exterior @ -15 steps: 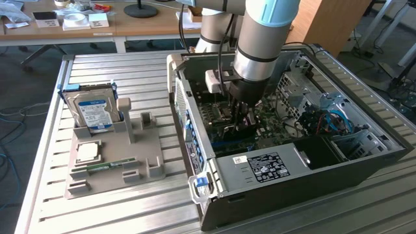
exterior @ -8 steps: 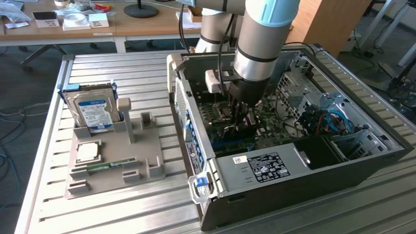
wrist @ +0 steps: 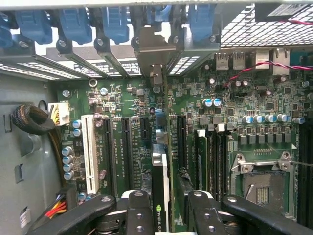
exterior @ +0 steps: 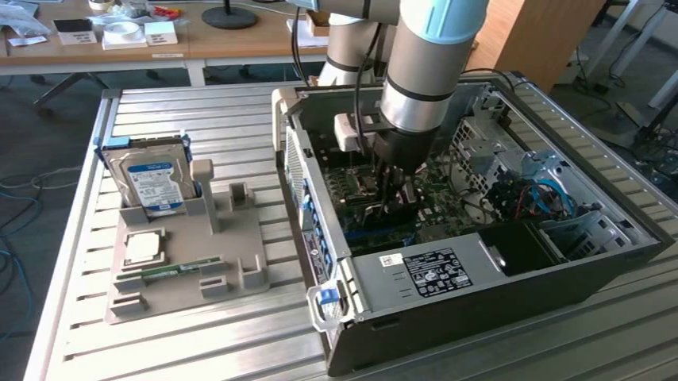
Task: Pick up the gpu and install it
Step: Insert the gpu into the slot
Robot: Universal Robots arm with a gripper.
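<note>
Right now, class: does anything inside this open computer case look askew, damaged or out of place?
Nothing stands out. The gripper holds the gpu edge-on over the motherboard, its bracket in line with the rear slots.

the open computer case (exterior: 509,262) lies on the slatted table (exterior: 212,111), at the exterior view's right of the parts holder (exterior: 186,262). the hard drive (exterior: 152,184) stands in that holder. inside the case, the gripper (wrist: 164,208) holds the gpu (wrist: 160,181) edge-on over the motherboard (wrist: 210,122) slots.
</note>
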